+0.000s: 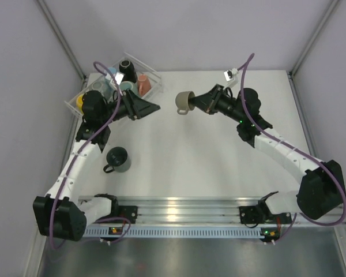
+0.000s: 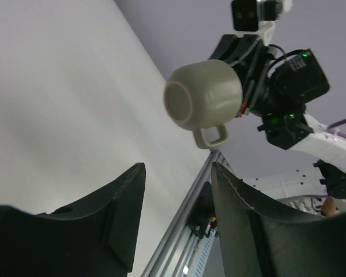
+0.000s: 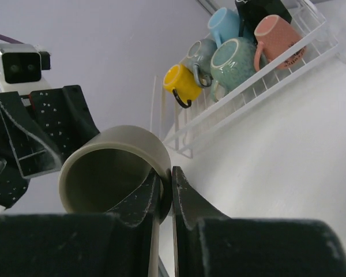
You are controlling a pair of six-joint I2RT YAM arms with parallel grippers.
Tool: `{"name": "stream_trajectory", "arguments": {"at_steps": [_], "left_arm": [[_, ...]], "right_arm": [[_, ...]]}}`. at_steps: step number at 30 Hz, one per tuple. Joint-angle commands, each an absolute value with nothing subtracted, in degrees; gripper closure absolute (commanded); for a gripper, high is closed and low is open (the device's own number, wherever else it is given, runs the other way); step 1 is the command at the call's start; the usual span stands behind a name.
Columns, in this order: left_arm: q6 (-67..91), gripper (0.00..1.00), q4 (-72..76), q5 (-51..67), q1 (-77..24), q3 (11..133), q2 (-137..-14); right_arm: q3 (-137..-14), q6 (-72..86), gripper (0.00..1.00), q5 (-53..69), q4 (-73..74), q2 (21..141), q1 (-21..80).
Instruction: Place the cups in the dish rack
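The small olive cup (image 1: 185,103) hangs on its side above the middle of the table. My right gripper (image 1: 198,104) is shut on its rim, one finger inside and one outside (image 3: 166,173). My left gripper (image 1: 154,108) is open and empty, a short way left of the cup and pointing at its base (image 2: 205,95). The clear dish rack (image 1: 153,74) stands at the back left. It holds the black (image 1: 127,67), salmon (image 1: 144,85), teal (image 1: 127,87), light blue (image 1: 106,86) and yellow (image 1: 81,101) cups. A dark green cup (image 1: 118,158) sits on the table by the left arm.
The rack's wire wall (image 3: 265,81) lies beyond the held cup in the right wrist view, with a grey-blue cup (image 3: 200,55) among the others. Metal frame posts (image 1: 60,37) rise behind the rack and at the back right corner. A rail (image 1: 184,208) runs along the near edge.
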State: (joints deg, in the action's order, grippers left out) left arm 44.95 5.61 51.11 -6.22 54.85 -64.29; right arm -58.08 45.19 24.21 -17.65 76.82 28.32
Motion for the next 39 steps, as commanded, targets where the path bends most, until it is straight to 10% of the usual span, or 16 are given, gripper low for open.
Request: {"name": "stream_trajectory", "arguments": {"at_steps": [1, 26, 33, 39], "left_arm": [[50.44, 0.45, 18.0, 52.3, -11.58, 54.5, -64.25], [75.31, 0.43, 46.75, 49.48, -25.13, 52.38, -75.23], [78.31, 0.6, 47.29, 49.13, -25.31, 52.91, -76.38], [80.33, 0.97, 47.29, 49.13, -25.23, 53.79, -77.69]], "right_arm": [[-53.97, 52.8, 1.0, 25.14, -34.87, 74.71, 28.04], [-45.97, 58.89, 1.0, 27.24, -58.8, 76.64, 28.3], [-45.35, 56.7, 1.0, 27.6, -57.75, 76.91, 28.74], [-44.3, 53.01, 1.0, 27.77, -54.5, 75.68, 29.18]]}}
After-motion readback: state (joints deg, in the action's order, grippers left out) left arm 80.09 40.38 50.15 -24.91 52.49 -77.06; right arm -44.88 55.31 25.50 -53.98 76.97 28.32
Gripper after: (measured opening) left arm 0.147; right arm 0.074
